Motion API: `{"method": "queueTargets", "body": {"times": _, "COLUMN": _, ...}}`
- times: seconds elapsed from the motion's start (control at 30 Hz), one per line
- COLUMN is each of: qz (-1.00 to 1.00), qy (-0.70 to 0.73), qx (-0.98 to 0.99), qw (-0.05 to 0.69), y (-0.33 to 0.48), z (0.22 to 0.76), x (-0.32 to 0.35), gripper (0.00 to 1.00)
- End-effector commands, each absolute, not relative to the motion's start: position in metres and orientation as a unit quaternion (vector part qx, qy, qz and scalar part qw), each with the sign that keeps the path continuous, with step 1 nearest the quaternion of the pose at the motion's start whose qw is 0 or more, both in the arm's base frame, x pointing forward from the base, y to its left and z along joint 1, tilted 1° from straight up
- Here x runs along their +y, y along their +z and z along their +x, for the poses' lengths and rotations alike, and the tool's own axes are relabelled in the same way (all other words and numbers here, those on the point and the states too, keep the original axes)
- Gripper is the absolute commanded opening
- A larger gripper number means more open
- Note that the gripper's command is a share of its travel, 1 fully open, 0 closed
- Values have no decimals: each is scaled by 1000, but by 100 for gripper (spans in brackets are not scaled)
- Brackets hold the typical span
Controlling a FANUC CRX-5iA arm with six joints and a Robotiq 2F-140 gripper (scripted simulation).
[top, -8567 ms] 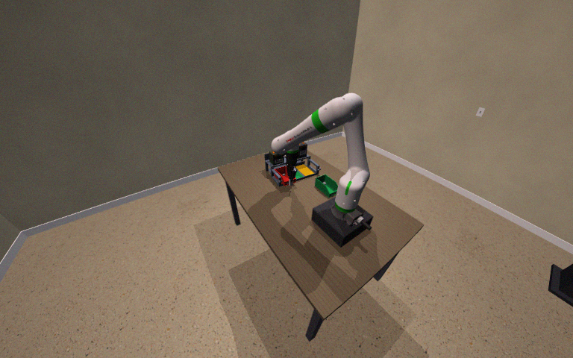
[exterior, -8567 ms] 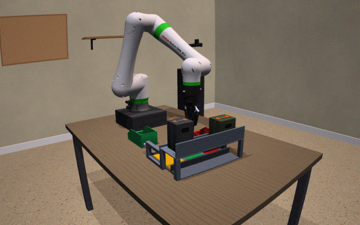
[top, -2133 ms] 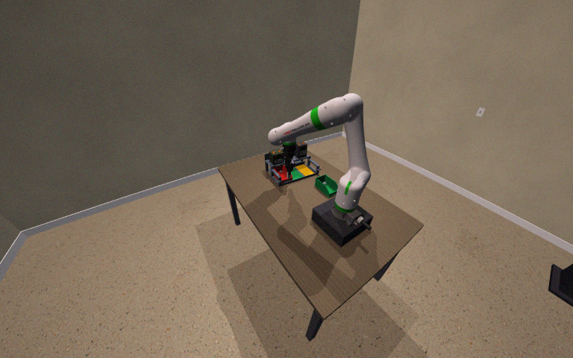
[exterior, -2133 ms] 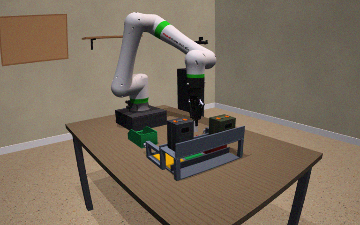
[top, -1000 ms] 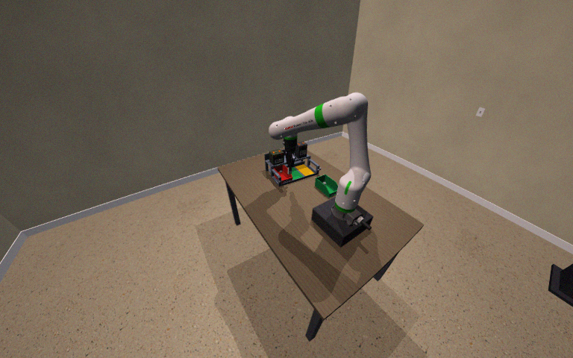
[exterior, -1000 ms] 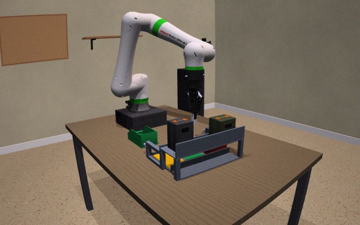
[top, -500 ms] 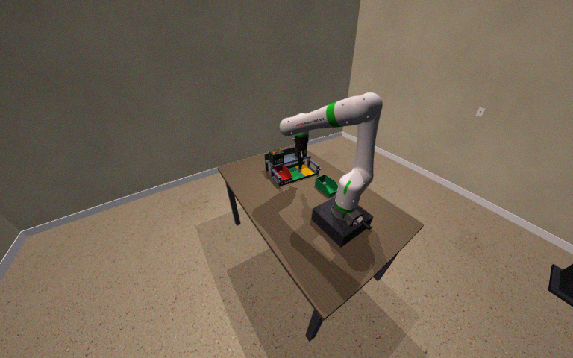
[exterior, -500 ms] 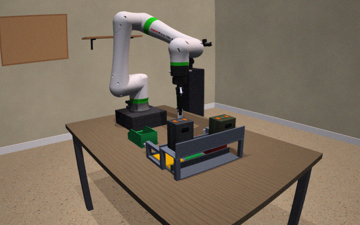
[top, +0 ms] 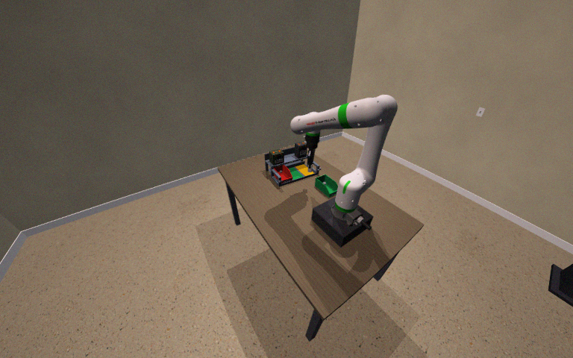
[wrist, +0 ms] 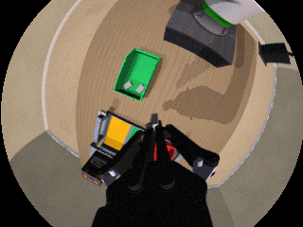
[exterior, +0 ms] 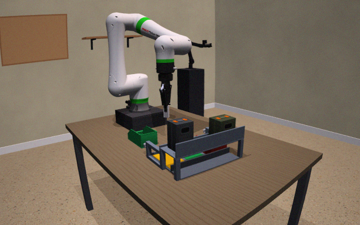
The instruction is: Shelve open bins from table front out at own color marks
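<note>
Green open plastic bin (exterior: 142, 136), a small rectangular tub, stands level on the brown wood-grain worktop (exterior: 111, 159), between the arm's black base block (exterior: 124, 119) and the grey shelf unit (exterior: 212, 141). In the wrist view this bin (wrist: 138, 72) lies at about 11 o'clock from centre, with two small pale parts on its floor. In the top view it (top: 325, 185) sits at roughly 4 o'clock from the shelf, near it but not touching.

A red open bin (top: 282, 173) already rests in the shelf's left-hand place as the top view shows it, over the red mark. Beside it run a green mark (top: 296, 171) and a yellow mark (top: 304, 168), both uncovered.

On the shelf's upper board stand two boxes with orange tabs on their lids: a black one (exterior: 180, 131) and a dark olive one (exterior: 221, 123).

The black two-finger claw (exterior: 166, 113) hangs pointing straight down above the shelf's front area, just behind the black box in the exterior view. Its fingers are clenched fully together and grasp nothing. In the wrist view the claw's tips (wrist: 153, 128) meet over the shelf's front, at 3 o'clock from the yellow mark.

The white arm with green bands (exterior: 116, 53) rises from the base block and bends over toward the shelf.
</note>
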State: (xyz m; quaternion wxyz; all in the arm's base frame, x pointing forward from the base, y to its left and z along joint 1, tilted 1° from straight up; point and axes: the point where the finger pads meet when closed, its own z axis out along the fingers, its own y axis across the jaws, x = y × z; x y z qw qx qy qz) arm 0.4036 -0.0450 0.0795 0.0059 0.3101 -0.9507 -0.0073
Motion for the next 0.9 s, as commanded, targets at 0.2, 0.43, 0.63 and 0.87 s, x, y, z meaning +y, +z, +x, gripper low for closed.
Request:
{"method": "queueTargets", "body": {"times": 0.2, "qz": 143, "qy": -1, "qx": -990, "qw": 5, "y": 88, "z": 357, "x": -79, "gripper": 0}}
{"method": "queueTargets", "body": {"times": 0.43, "qz": 70, "qy": -1, "qx": -998, "qw": 5, "y": 89, "z": 336, "x": -92, "gripper": 0}}
{"method": "queueTargets", "body": {"times": 0.63, "qz": -3, "qy": -1, "qx": -1000, "qw": 5, "y": 89, "z": 315, "x": -103, "gripper": 0}}
{"method": "queueTargets", "body": {"times": 0.87, "qz": -3, "qy": -1, "qx": -1000, "qw": 5, "y": 89, "z": 315, "x": -103, "gripper": 0}}
